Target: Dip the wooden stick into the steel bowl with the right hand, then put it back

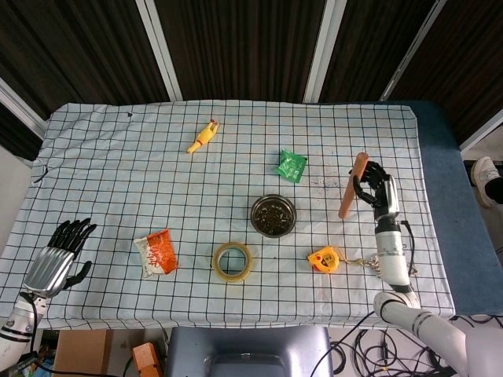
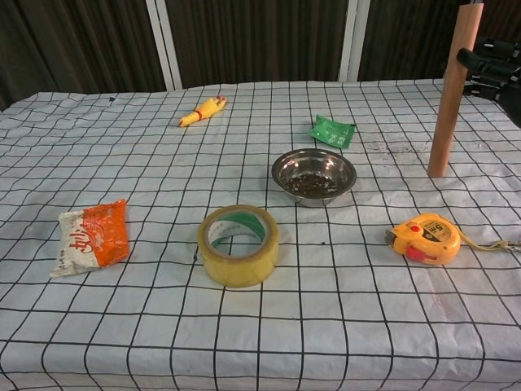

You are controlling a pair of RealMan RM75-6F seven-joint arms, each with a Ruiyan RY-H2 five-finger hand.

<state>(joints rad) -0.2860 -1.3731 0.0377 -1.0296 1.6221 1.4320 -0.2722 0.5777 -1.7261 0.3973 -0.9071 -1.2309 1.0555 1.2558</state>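
The wooden stick (image 1: 351, 187) (image 2: 453, 90) stands almost upright, lifted above the cloth to the right of the steel bowl (image 1: 273, 216) (image 2: 314, 175). My right hand (image 1: 374, 191) (image 2: 492, 67) grips it near its upper half, fingers wrapped round it from the right. The bowl holds dark bits and sits near the table's middle. My left hand (image 1: 56, 259) rests open at the table's front left corner, holding nothing; the chest view does not show it.
A yellow tape measure (image 1: 324, 258) (image 2: 428, 237) lies just in front of the stick. A tape roll (image 1: 233, 261) (image 2: 239, 244), an orange snack packet (image 1: 156, 251) (image 2: 91, 236), a green sachet (image 1: 291, 165) (image 2: 332, 130) and a yellow rubber chicken (image 1: 203, 137) (image 2: 202, 112) lie on the checked cloth (image 1: 118, 188).
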